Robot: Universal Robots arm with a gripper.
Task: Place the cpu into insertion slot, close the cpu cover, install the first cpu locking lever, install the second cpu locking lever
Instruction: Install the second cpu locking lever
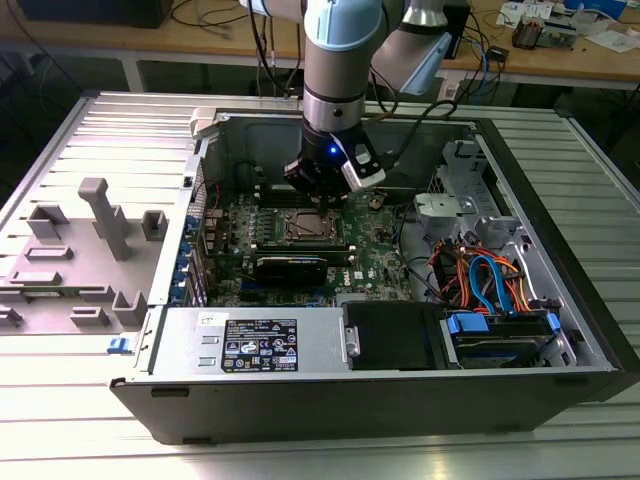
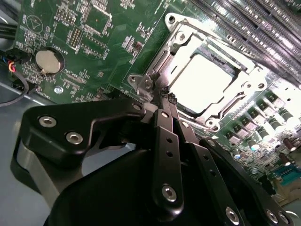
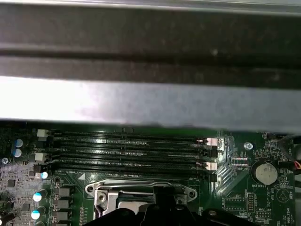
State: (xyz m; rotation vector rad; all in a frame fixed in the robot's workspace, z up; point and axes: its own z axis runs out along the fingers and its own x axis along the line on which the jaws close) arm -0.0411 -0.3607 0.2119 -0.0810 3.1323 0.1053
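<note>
The cpu (image 2: 207, 80) lies flat in the insertion slot (image 1: 300, 228), its metal top glaring bright. The cpu cover (image 2: 244, 87), a silvery frame, is down around it, so the chip shows through the window. My gripper (image 2: 167, 97) is shut, its black fingers (image 2: 164, 141) meeting in a point at one corner of the socket, next to a screw tab (image 2: 134, 80). I cannot tell whether the tips touch a locking lever. From outside, the gripper (image 1: 322, 190) hangs low over the green board, just behind the socket. The socket's edge (image 3: 141, 194) also shows in the first wrist view.
Long black memory slots (image 3: 131, 150) run behind the socket, with the case's metal wall (image 3: 141, 99) beyond. A coin battery (image 2: 49, 61) sits on the board. The power supply (image 1: 255, 340), a drive bay with blue and orange cables (image 1: 490, 280), and a grey fixture (image 1: 95, 230) surround the work area.
</note>
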